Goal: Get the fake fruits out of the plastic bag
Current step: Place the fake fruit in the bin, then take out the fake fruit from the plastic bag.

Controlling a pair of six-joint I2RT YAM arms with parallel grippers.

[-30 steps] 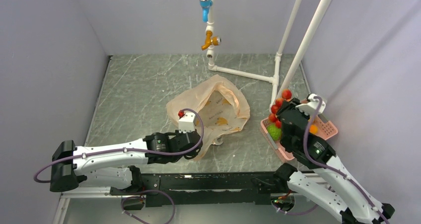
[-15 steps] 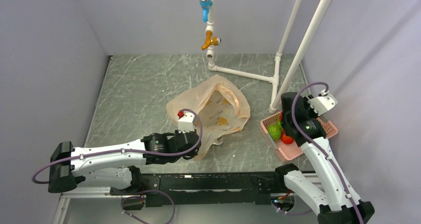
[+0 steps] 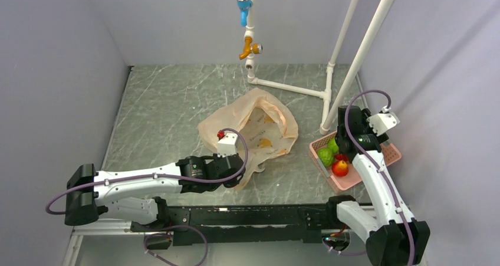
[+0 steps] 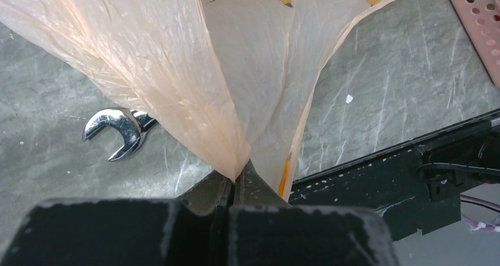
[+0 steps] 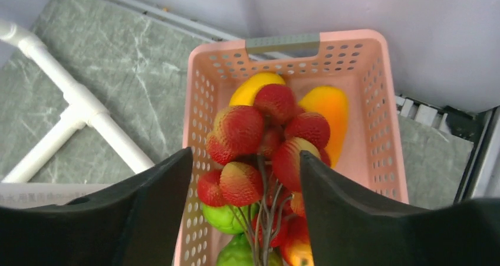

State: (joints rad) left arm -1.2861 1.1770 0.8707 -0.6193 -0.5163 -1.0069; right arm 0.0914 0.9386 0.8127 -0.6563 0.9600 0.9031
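Grey marbled table (image 3: 165, 101) carries the slack plastic bag (image 3: 259, 130), its near edge clamped in the left claw (image 4: 236, 180), while the fake fruits (image 5: 244, 127) fill the pink basket (image 5: 377, 101) under the spread right claw (image 5: 244, 155), so emptying looks nearly done, and the bag's open inside shows no fruit.

Plastic bag (image 3: 259, 127) peach, crinkled, slumped mid-table. Fake fruits (image 5: 242, 127) red, green, yellow, piled in pink basket (image 5: 377, 107).

Open tabletop (image 3: 165, 101) left of the plastic bag (image 3: 262, 121); white pipe frame (image 3: 289, 87) close behind the basket (image 3: 392, 156).
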